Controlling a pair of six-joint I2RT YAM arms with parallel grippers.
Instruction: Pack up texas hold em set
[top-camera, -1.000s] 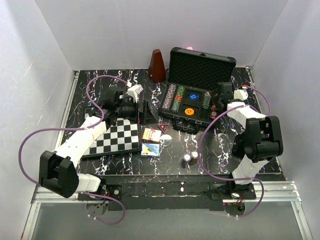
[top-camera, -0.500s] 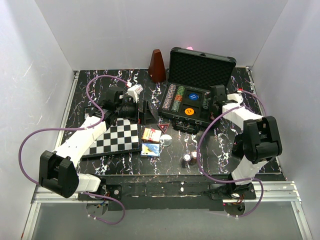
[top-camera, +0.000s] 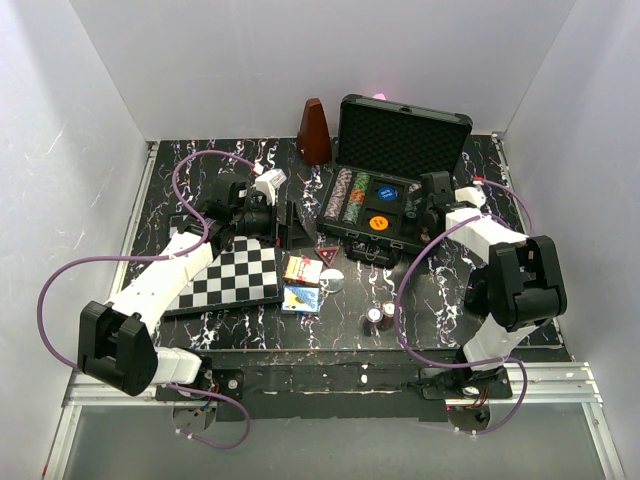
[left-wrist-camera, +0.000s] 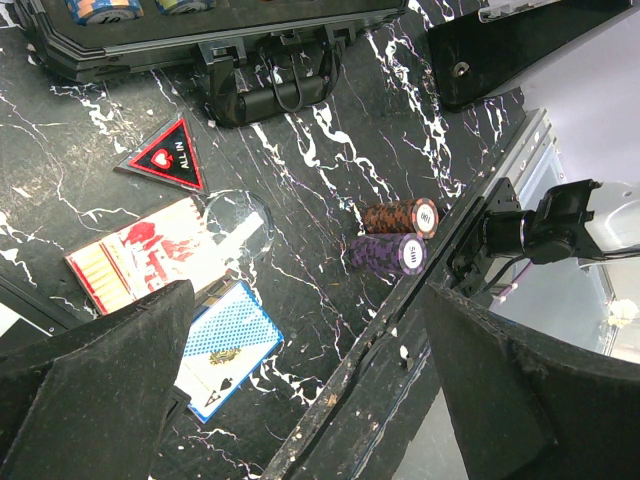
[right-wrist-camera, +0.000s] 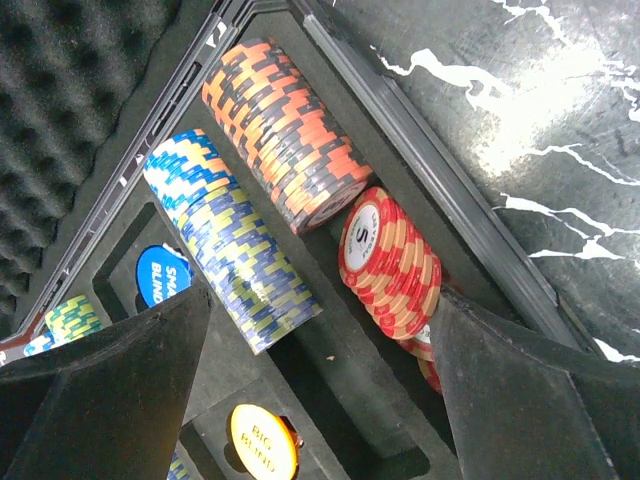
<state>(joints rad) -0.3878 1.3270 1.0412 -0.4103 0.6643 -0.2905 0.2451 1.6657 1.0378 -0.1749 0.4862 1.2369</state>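
Observation:
The black case (top-camera: 372, 215) lies open at the back right, its foam lid (top-camera: 403, 140) upright. My right gripper (top-camera: 425, 212) is open and empty over the case's right end. In its wrist view it (right-wrist-camera: 320, 400) hangs above rows of orange (right-wrist-camera: 285, 130), blue-yellow (right-wrist-camera: 235, 250) and red chips (right-wrist-camera: 390, 260), a small blind button (right-wrist-camera: 160, 275) and a big blind button (right-wrist-camera: 262, 440). My left gripper (top-camera: 287, 222) is open and empty left of the case. Below it (left-wrist-camera: 310, 380) lie a red card box (left-wrist-camera: 140, 255), a blue card box (left-wrist-camera: 222, 345), a red triangle marker (left-wrist-camera: 170, 160), a clear disc (left-wrist-camera: 238, 215) and two loose chip stacks (left-wrist-camera: 395, 235).
A black-and-white chessboard (top-camera: 230, 275) lies under the left arm. A brown metronome (top-camera: 314, 130) stands behind the case's left end. The loose chip stacks (top-camera: 380, 315) lie near the table's front edge. White walls close in three sides.
My right gripper has moved slightly left over the case's right end. The left arm has not moved.

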